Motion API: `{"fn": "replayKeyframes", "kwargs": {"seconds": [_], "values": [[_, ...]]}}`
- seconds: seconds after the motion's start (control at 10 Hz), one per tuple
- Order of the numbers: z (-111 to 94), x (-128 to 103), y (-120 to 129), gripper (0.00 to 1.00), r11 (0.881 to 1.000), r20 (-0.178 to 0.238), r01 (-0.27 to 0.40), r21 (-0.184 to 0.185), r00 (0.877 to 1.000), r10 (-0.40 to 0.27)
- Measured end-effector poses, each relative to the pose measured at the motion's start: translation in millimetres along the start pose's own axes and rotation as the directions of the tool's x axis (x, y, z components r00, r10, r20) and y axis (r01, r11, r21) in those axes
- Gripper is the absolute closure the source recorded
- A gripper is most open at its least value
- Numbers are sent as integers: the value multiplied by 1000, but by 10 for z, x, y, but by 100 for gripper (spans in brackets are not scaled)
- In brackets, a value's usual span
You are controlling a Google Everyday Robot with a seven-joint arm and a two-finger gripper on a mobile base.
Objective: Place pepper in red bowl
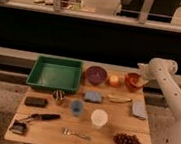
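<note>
The end effector (141,82) sits at the rim of the red bowl (129,82), far right of the surface (75,135) — its opening and load cannot be told; the pepper isn't distinguishable — likely light, waxy-slick, best held across its body

No text (gripper (141,81) at red bowl (130,83)).

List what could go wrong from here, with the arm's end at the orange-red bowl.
1. The gripper hangs over the red bowl, which stands near the far right corner of the table: a nudge might tip or slide it.
2. A round orange object and a banana lie close beside the bowl; a low arm move could knock them.
3. The pepper cannot be made out, so whether it lands inside is unsure.
</note>
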Motion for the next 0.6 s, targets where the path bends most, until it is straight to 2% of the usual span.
{"fn": "replayKeyframes", "kwargs": {"seconds": [0.2,0.6], "values": [[-70,-50,-34,20,1000,6,2,22,1000,-2],[-532,-196,-264,20,995,5,-8,97,1000,7]]}}
